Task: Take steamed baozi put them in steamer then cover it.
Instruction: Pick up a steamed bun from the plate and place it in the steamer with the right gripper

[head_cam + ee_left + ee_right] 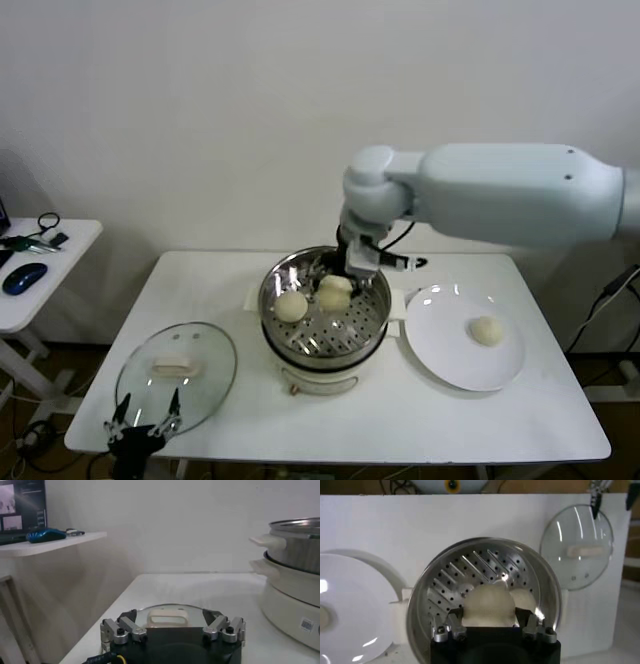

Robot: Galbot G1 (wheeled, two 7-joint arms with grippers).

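right hand (490,625) grips baozi (490,605) | second baozi (525,600) half-hidden | steamer (470,575)

The right arm (500,190) hangs over the steamer (325,345), blocking its mouth; bare table (400,410) lies in front.

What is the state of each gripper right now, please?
Left gripper: open, holding nothing, beside the cover.
Right gripper: closed on a baozi inside the steamer.
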